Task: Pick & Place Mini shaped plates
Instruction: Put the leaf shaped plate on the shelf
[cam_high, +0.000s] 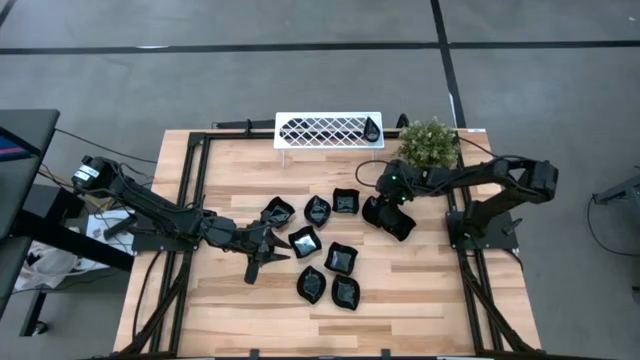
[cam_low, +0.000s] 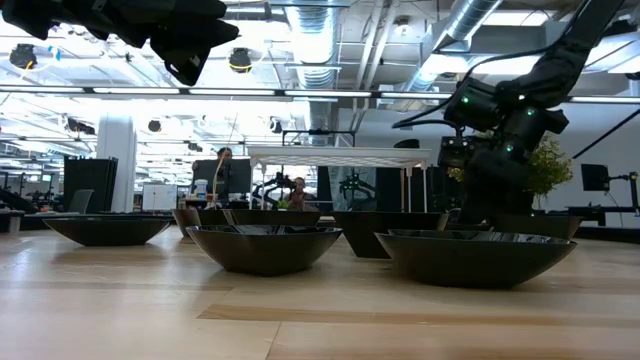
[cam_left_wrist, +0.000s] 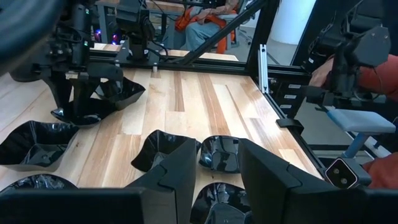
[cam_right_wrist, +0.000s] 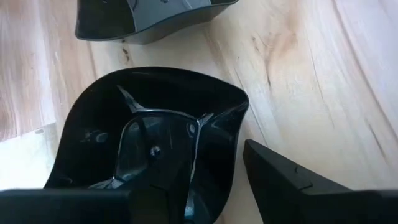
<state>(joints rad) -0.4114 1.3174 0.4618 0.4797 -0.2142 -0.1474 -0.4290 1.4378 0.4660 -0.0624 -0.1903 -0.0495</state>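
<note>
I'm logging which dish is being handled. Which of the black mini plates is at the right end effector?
The plate second from the right in the cluster, below the potted plant. The right end effector straddles its rim; one other plate lies untouched to its right, the rest further left.

Right gripper (cam_high: 388, 213) hides plate (cam_right_wrist: 155, 143) beneath it overhead; low view: rearmost plates overlap, count unclear; distant people blurred.
</note>
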